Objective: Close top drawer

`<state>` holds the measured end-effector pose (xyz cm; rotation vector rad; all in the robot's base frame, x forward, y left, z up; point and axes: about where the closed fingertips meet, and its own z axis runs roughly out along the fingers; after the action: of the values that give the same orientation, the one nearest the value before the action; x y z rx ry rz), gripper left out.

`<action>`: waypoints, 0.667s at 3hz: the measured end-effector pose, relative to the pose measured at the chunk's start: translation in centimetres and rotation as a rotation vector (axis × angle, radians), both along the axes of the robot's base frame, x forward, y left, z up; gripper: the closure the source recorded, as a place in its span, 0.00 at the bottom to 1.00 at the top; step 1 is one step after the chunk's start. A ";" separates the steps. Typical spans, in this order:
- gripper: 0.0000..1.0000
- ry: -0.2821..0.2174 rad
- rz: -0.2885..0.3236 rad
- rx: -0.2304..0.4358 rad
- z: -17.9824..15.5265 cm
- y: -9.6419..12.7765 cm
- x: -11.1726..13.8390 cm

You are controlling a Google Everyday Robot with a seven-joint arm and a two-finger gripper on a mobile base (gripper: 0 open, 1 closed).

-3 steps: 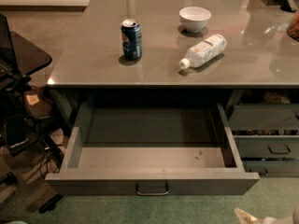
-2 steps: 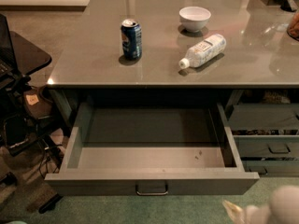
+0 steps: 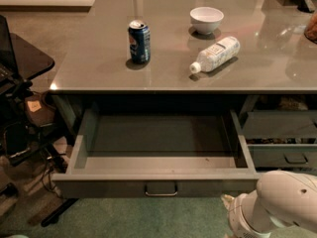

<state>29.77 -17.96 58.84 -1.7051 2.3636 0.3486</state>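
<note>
- Grey metal top drawer stands pulled far out from under the desk, its long shallow tray open to view and its flat front panel nearest the camera.
- A small loop handle sits at the middle of that front panel.
- The gripper is low at the drawer's front right corner, just below the right end of the panel and well to the right of the handle. Whether it is clenched or released cannot be told, nor whether it touches the panel.
- The white arm behind the gripper fills the corner to the right of the drawer's front and covers part of the floor there.
- Just right of the drawer, two narrower drawers also stand partly out, the lower one with a like handle.
- Above and behind the drawer, on the glossy desk top, a blue can stands upright over the drawer's left half.
- A white bowl stands farther back, over the drawer's right half.
- A plastic bottle lies on its side between the bowl and the desk's front edge, cap pointing towards the drawer.
- Left of the drawer stands a dark side table with cables below it, near the drawer's left front corner.
- Green carpet lies in front of the drawer.
</note>
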 end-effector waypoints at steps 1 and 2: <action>0.00 -0.005 -0.020 0.012 -1.2 1.1 5.0; 0.00 -0.005 -0.020 0.013 -1.2 1.1 4.9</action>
<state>34.69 -16.85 57.61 -1.6736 2.3680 0.3546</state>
